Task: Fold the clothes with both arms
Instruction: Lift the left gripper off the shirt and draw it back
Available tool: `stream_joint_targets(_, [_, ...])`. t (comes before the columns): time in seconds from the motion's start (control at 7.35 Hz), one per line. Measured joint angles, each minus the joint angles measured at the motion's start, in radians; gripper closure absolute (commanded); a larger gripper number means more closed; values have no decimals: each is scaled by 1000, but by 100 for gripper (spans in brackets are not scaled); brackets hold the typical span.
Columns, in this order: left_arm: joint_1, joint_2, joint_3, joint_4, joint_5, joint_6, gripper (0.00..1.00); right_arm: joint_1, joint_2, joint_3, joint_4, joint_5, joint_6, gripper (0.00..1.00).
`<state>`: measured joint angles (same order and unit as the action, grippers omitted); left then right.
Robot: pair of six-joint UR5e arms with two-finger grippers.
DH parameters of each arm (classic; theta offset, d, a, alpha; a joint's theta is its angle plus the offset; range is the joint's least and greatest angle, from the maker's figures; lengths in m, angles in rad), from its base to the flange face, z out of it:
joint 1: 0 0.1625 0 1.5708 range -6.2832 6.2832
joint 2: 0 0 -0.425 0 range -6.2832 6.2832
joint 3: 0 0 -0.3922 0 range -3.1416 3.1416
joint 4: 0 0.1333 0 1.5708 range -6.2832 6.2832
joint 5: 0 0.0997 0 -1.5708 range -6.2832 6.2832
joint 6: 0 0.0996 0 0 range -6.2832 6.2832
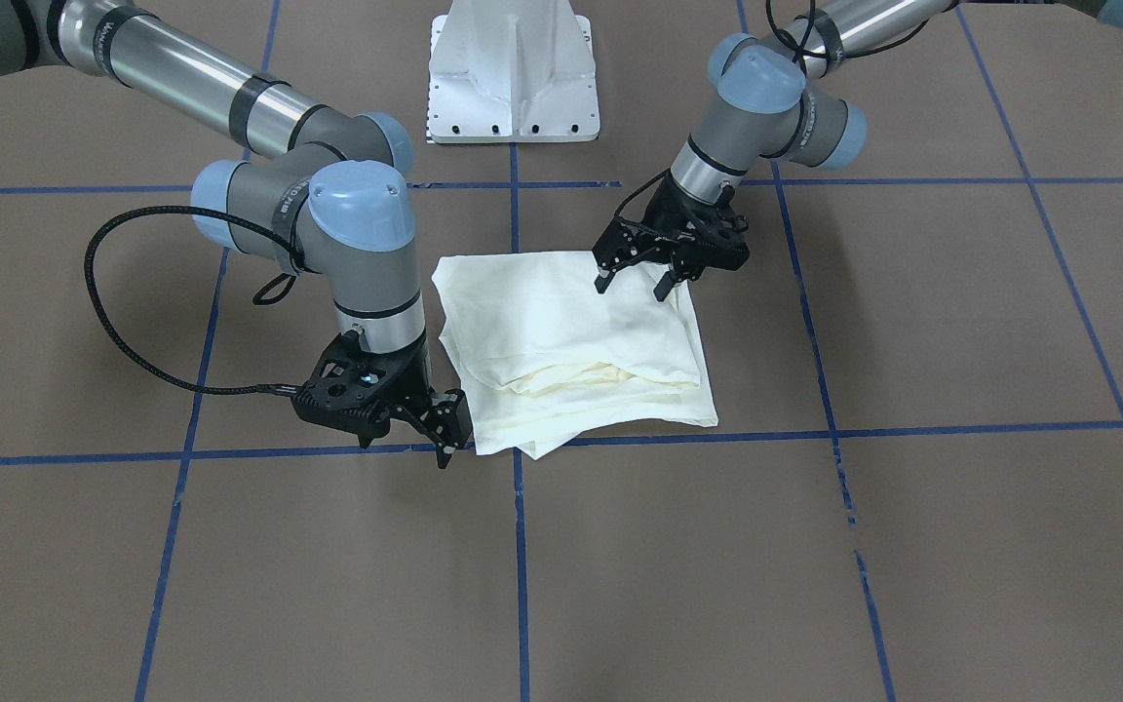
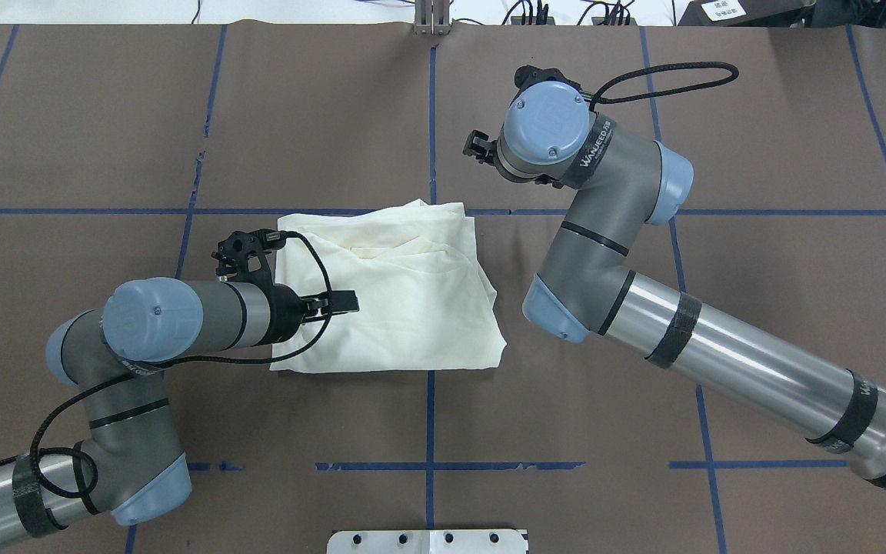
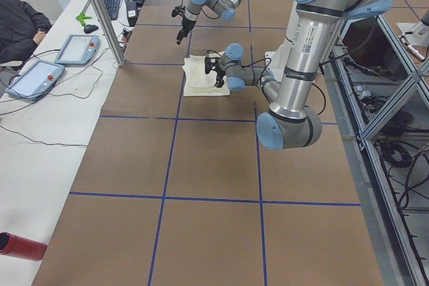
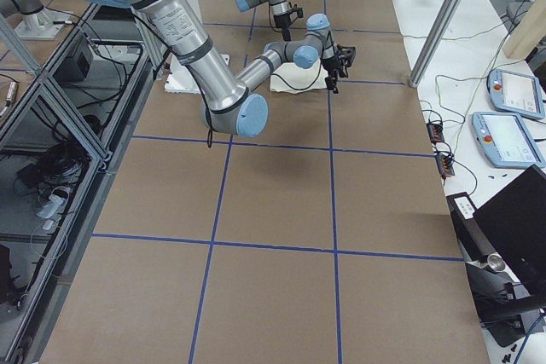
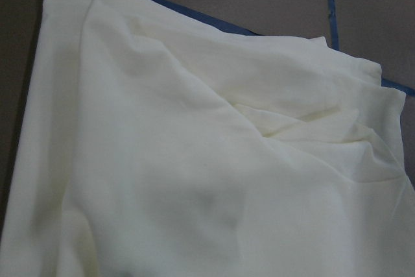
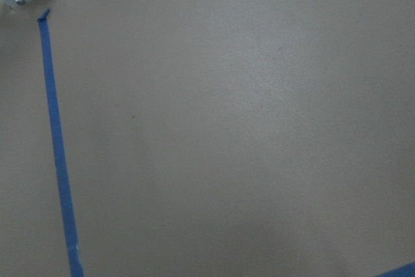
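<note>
One brown table (image 2: 104,115) carries the scene, with blue tape lines crossing near its middle. Both arms, left (image 2: 181,315) and right (image 2: 720,338), reach in from opposite sides. Between them lies the shirt (image 2: 397,300), plain cream side up, already doubled into a compact, roughly square bundle. Its stacked layers show unevenly along the edge away from the robot. Left gripper (image 1: 632,291) hangs just above the shirt's corner nearer the robot, fingers spread, holding nothing. Right gripper (image 1: 404,444) hovers off the cloth beside the far corner, apparently spread and empty too. Folding looks nearly complete; at most a last fold or some tidying remains.
</note>
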<state>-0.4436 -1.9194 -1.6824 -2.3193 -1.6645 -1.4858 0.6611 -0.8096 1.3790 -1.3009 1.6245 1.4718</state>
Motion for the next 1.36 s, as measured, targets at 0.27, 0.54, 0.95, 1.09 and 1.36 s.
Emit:
stream_joint_targets(0.27, [0,28,3,-5,-1,3,0,0,-2,3,0,0,0,0])
stream_joint_targets(0.54, [0,38,-9,-4,-6,7,0,0,-4,5,0,0,-1,0])
stream_joint_targets(0.95, [-23,19,-41,35,-19,43,0,0,-6,6,-1,1,-2,0])
stream_joint_targets(1.09, [-46,-4,-34,54,-21,64,0,0,-6,6,0,1,-1,0])
stream_joint_targets(1.36, [-74,-82,24,90,-18,77,0,-1,-6,6,-1,1,-1,0])
